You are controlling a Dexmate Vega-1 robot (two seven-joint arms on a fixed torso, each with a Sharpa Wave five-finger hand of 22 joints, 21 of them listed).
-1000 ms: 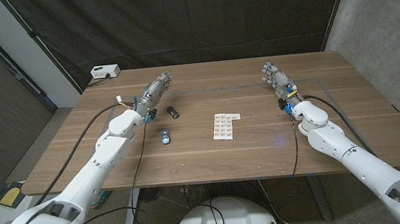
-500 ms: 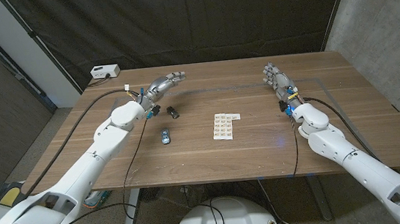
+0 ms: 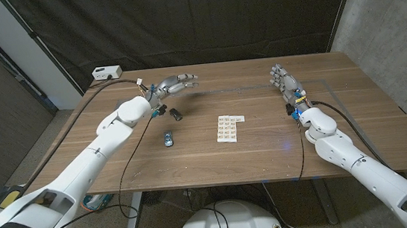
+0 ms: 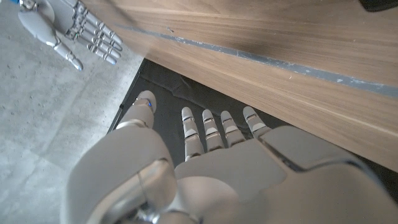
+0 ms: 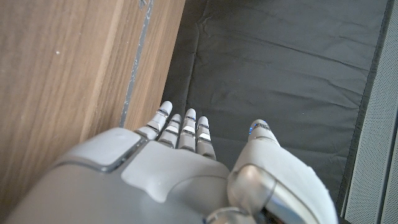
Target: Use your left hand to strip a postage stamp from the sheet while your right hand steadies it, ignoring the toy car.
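Observation:
A small sheet of postage stamps (image 3: pixel 226 128) lies on the wooden table (image 3: pixel 268 160) near its middle, with one loose stamp (image 3: pixel 237 117) at its upper right corner. A blue toy car (image 3: pixel 167 138) sits to the left of the sheet. My left hand (image 3: pixel 176 82) is raised above the table's far left part, fingers spread and empty, well away from the sheet; its back (image 4: pixel 205 168) fills the left wrist view. My right hand (image 3: pixel 283 81) stands open at the far right side, also empty, seen from behind (image 5: pixel 180 168) in the right wrist view.
A small black toy car lies on the table between my left hand and the blue one. A white box (image 3: pixel 106 73) sits beyond the table's far left corner. A dark curtain hangs behind the table. My right hand (image 4: pixel 74 31) also appears in the left wrist view.
My left hand has swung right and farther back, fingers spreading. The right hand has barely shifted. Sheet and car stay put.

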